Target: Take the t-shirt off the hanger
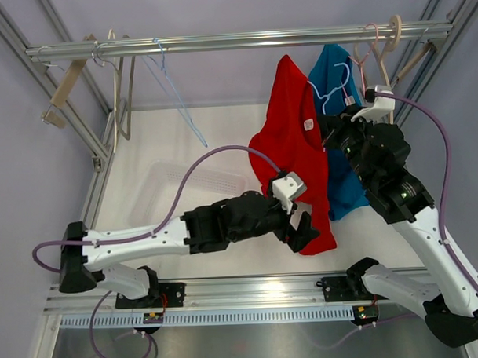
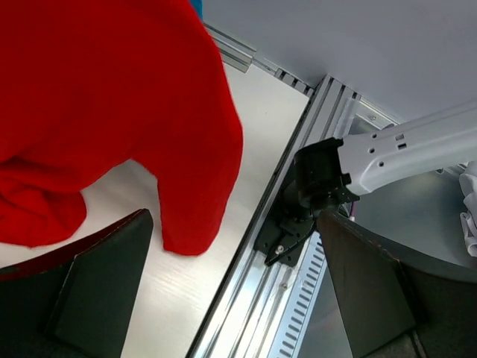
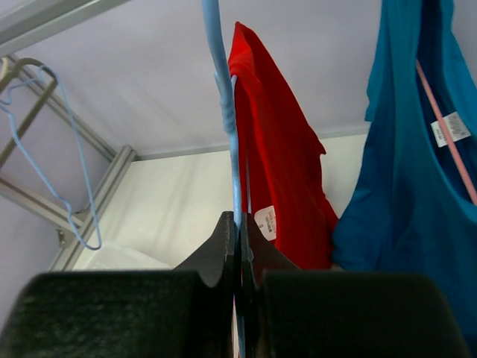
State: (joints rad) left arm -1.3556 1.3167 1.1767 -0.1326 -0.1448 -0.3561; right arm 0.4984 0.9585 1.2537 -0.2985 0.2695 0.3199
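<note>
My right end effector (image 3: 237, 231) clamps the thin light-blue wire hanger (image 3: 223, 112) while my left end effector (image 1: 301, 226), released beside the hem of the red fabric t-shirt (image 1: 289, 138) hanging from it, should grip low and pull gently down.

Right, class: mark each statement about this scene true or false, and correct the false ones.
1. The left gripper is open. True.
2. The right gripper is shut on a hanger. True.
3. The red shirt lies spread out flat. False: it hangs upright.
4. In the top view, the blue shirt hangs left of the red shirt. False: it hangs to its right.
5. The left gripper clamps the red shirt. False: its jaws stand open by the shirt's lower edge, clamping nothing.
</note>
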